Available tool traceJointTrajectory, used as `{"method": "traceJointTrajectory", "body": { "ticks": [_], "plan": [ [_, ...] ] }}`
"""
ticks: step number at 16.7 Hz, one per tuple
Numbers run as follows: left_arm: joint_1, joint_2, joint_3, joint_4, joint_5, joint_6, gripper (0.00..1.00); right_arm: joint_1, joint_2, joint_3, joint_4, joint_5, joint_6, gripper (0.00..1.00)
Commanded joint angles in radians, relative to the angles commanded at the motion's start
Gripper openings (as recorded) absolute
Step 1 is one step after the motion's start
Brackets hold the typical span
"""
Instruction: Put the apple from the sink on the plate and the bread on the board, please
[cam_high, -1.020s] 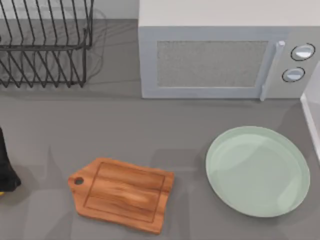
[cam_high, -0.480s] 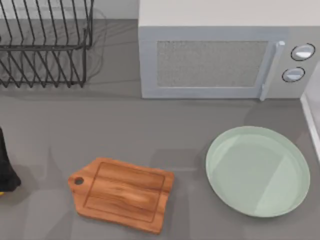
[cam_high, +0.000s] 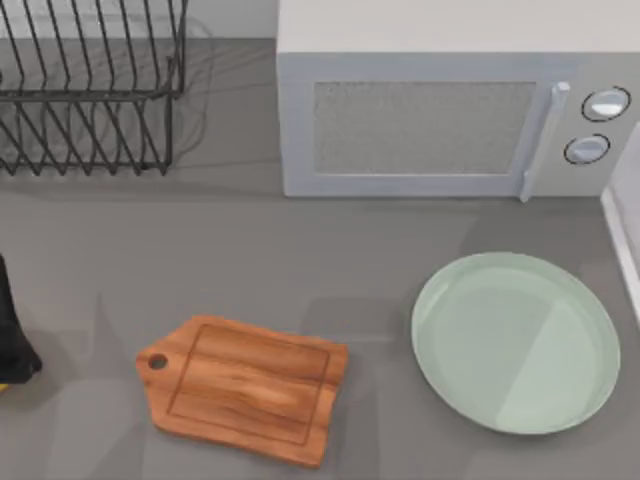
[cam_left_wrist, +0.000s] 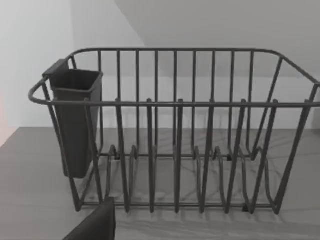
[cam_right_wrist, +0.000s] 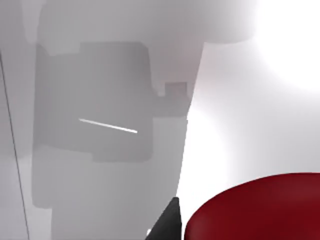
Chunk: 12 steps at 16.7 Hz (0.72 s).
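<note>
A grey counter is seen from above, with the board (cam_high: 243, 390) at lower left and the plate (cam_high: 515, 342) at lower right, both bare. The apple (cam_right_wrist: 255, 207) is seen close under the right wrist camera, apparently for pickup; its grip cannot be told.

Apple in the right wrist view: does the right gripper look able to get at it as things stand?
Probably yes: the apple lies close before the right wrist camera, with nothing between them; the gripper's fingers cannot be judged.
</note>
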Motion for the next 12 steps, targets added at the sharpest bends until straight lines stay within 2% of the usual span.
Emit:
{"method": "traceJointTrajectory", "body": {
  "ticks": [6, 12],
  "plan": [
    [0.0, 0.0, 0.0, 0.0, 0.0, 0.0, 1.0, 0.093, -0.182, -0.038, -0.081, 0.014, 0.108, 0.0],
    [0.0, 0.0, 0.0, 0.0, 0.0, 0.0, 1.0, 0.271, -0.406, -0.138, -0.172, 0.026, 0.294, 0.0]
  ]
}}
